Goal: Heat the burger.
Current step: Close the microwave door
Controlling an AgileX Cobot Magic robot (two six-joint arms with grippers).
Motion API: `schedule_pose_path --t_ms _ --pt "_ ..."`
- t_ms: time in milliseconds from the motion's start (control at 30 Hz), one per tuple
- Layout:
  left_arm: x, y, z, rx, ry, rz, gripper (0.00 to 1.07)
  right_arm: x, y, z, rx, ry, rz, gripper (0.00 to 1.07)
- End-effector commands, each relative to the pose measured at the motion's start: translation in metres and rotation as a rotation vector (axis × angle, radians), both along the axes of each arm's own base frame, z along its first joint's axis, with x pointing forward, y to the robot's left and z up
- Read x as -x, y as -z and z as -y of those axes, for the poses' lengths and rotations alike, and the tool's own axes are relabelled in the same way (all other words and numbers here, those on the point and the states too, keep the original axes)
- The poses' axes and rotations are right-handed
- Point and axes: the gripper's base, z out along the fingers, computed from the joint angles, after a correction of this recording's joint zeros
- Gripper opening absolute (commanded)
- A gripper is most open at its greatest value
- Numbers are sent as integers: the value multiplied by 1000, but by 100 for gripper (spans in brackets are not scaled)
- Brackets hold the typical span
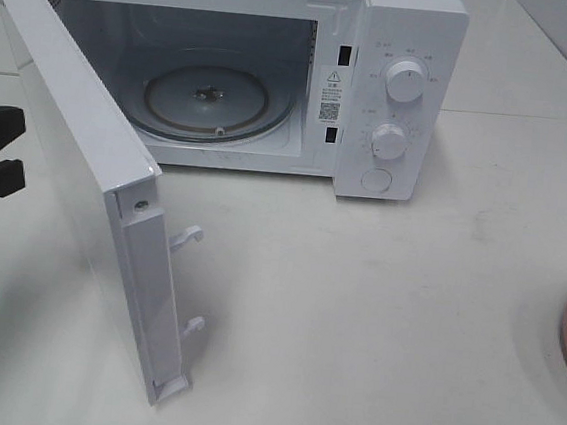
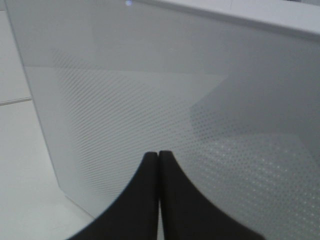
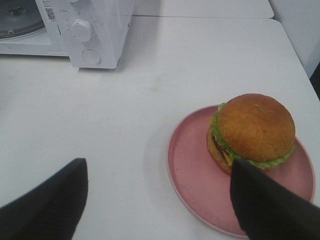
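I found the microwave door (image 1: 86, 173) open; burger (image 3: 254, 131) remained on its plate (image 3: 192, 175). Left hand (image 2: 159, 156) clenched empty, right hand (image 3: 157, 197) released.

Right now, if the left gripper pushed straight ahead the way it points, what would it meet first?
Most likely the microwave door: the left gripper, fingers shut, faces its dotted outer panel. How near it is, I can't tell.

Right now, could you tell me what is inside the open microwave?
Inside the microwave only the round glass turntable shows, bare, with its hub at the centre. The burger sits outside on the pink plate. The cavity's near left corner is hidden behind the open door.
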Motion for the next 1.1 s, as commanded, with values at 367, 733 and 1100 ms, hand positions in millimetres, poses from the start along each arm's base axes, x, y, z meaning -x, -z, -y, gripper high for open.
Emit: schedule_pose_path --t_ms 367,733,1100 --pt "-22 1 49 58 60 20 0 4 0 0 6 -1 31 76" --pt "-40 6 95 48 0 6 0 4 0 0 6 -1 31 76" --pt "-59 5 143 41 -31 16 0 4 0 0 6 -1 31 76"
